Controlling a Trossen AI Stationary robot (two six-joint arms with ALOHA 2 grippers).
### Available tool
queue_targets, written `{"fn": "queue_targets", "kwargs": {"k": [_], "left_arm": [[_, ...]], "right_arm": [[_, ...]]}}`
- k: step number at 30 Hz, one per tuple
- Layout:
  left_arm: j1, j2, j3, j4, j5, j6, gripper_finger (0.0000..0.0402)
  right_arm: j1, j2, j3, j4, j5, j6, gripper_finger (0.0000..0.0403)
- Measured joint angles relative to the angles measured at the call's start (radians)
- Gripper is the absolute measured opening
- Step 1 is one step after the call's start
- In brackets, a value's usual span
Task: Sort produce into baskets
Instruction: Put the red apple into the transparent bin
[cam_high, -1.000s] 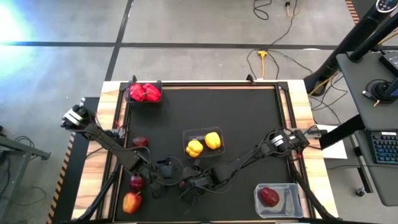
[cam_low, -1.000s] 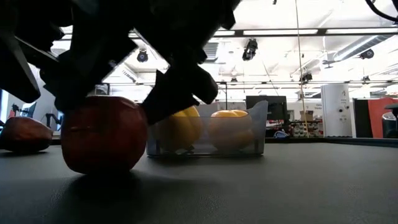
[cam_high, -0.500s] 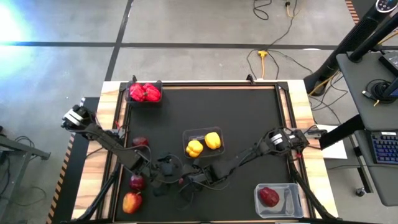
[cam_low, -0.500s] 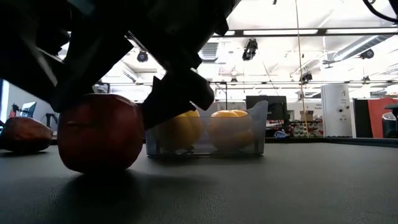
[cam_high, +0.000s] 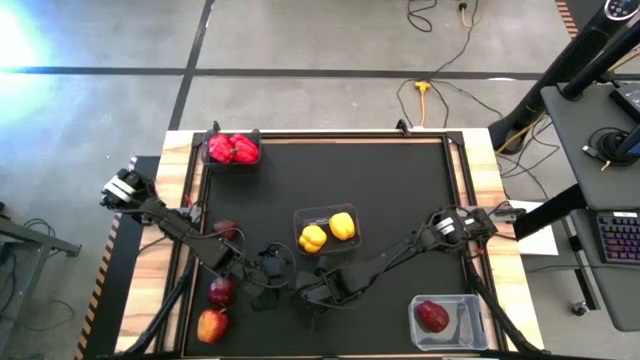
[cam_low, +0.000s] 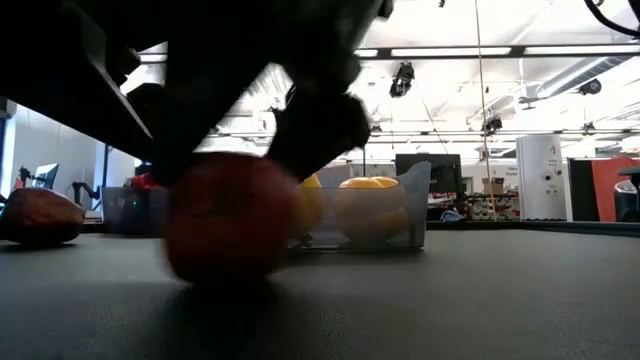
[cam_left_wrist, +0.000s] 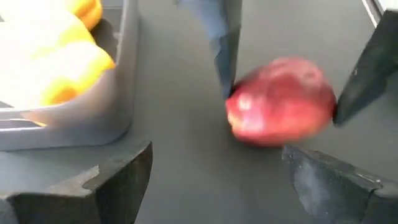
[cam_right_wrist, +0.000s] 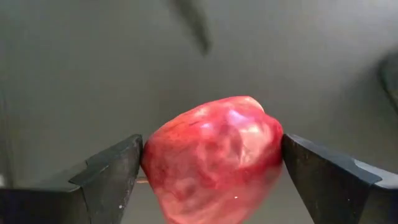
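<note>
Dark right pincer (cam_right_wrist: 208, 180) grips a red apple (cam_right_wrist: 214, 158) low on the bench (cam_high: 400, 180), at six o'clock from the clear basket (cam_high: 327, 231) of yellow peppers (cam_high: 342, 226). Nine o'clock of the apple, the left pincer (cam_left_wrist: 214, 180) stands open and empty.

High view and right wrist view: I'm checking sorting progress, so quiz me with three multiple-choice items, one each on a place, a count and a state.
1. Where is the clear basket holding the yellow peppers?
A. mid-table
B. far left corner
C. near right corner

2. How many yellow peppers does it hold?
A. one
B. two
C. four

3. The right gripper is:
A. open and empty
B. closed on an apple
C. holding a yellow pepper

Answers:
1. A, the high view shows it near the centre.
2. B, two lie side by side.
3. B, both fingers press the apple's sides.
</note>
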Motion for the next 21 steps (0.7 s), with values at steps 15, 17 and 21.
{"fn": "queue_targets", "kwargs": {"k": [15,17,21], "left_arm": [[0.000,-0.005,-0.001,-0.067,-0.023,-0.022,0.0341],[0.000,-0.016,-0.001,-0.112,-0.032,-0.040,0.0341],[0.000,-0.050,-0.001,-0.226,-0.040,-0.064,0.0341]], "right_arm": [[0.020,0.002,0.339,-0.587,0.021,0.030,0.0370],[0.027,0.001,0.369,-0.684,0.010,0.087,0.0368],[0.059,-0.033,0.401,-0.846,-0.023,0.210,0.0358]]}}
